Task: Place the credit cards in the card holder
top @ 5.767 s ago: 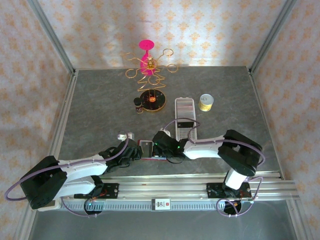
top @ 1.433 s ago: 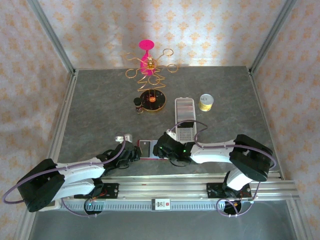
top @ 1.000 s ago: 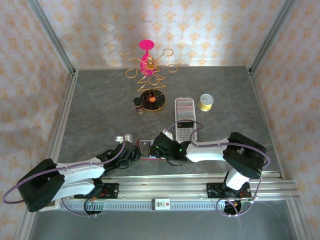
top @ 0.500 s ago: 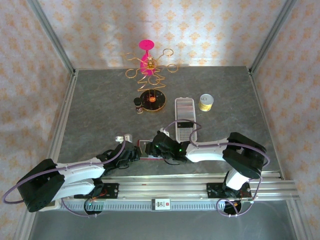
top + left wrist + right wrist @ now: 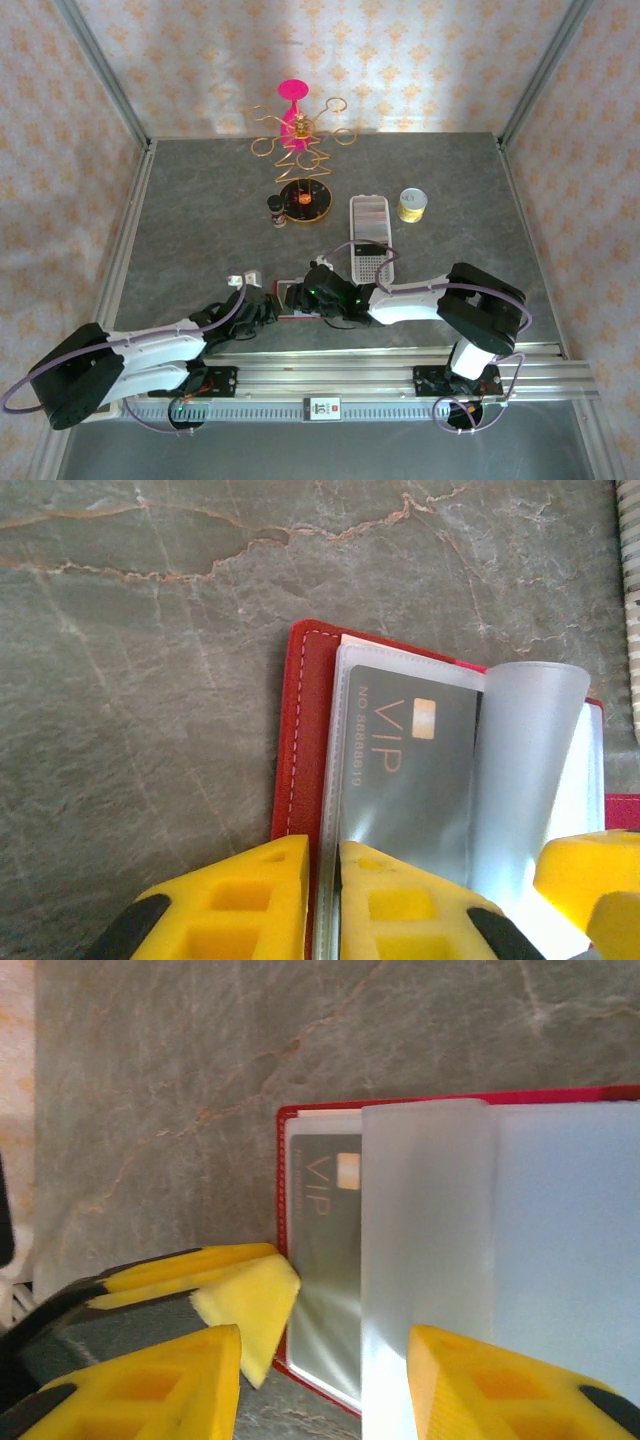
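The card holder [image 5: 300,740] lies open and flat on the grey marbled table [image 5: 150,680], near the front edge between our two arms, and both grippers are at it. Our left gripper [image 5: 322,855] is nearly closed. Its yellow fingers [image 5: 230,905] are pinched on the holder's near edge, where the red cover meets the first clear pocket. In that pocket sits a credit card [image 5: 400,770], dark grey with gold VIP lettering and a chip, seen through the plastic. Beside it one clear pocket leaf [image 5: 530,750] stands up from the holder in a curl.

Our right gripper [image 5: 345,1325] is at the holder's other side, its jaws standing partly apart. One yellow fingertip [image 5: 255,1305] hangs near the holder's red edge beside the VIP card and the other is over the clear pages. The raised leaf [image 5: 430,1210] runs down between them, and we cannot tell whether either pad presses it.

From above, the holder [image 5: 291,297] shows as a small red and grey patch between the left gripper [image 5: 262,308] and the right gripper [image 5: 314,292]. Just beyond the right wrist lies a long white perforated tray [image 5: 369,215], and to its right a small yellow roll [image 5: 412,204]. Further back stand a dark round base [image 5: 305,198] with a small dark bottle [image 5: 276,208] beside it, a gold wire stand [image 5: 300,140] and a pink goblet shape [image 5: 292,92].
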Robot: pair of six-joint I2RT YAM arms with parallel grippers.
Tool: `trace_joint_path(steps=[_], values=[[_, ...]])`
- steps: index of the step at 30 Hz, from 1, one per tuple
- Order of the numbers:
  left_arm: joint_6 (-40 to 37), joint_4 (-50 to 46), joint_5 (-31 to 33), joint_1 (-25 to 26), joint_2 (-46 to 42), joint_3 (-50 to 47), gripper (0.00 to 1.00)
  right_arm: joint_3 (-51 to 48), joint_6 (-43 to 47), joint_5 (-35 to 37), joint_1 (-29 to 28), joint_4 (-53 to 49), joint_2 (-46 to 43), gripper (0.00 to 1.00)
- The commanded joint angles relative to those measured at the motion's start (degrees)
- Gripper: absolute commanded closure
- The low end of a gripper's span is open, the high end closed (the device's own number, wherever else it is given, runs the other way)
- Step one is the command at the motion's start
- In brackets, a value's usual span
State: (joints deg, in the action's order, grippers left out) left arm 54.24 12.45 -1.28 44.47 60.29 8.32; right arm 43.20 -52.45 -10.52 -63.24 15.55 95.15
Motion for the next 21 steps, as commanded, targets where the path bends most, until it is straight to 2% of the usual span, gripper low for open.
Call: trace_joint_path(steps=[1,21], values=[[1.21,-4.63,-2.14,0.09,0.44,-2.73,0.84,1.63,-0.82,-0.4,-0.3,3.69,0.91,0.53],[2.95,-10.31,2.03,-0.08,-9.12,-4.17,0.77,4.17,-2.38,-4.22,-0.3,9.99,4.71,0.53]])
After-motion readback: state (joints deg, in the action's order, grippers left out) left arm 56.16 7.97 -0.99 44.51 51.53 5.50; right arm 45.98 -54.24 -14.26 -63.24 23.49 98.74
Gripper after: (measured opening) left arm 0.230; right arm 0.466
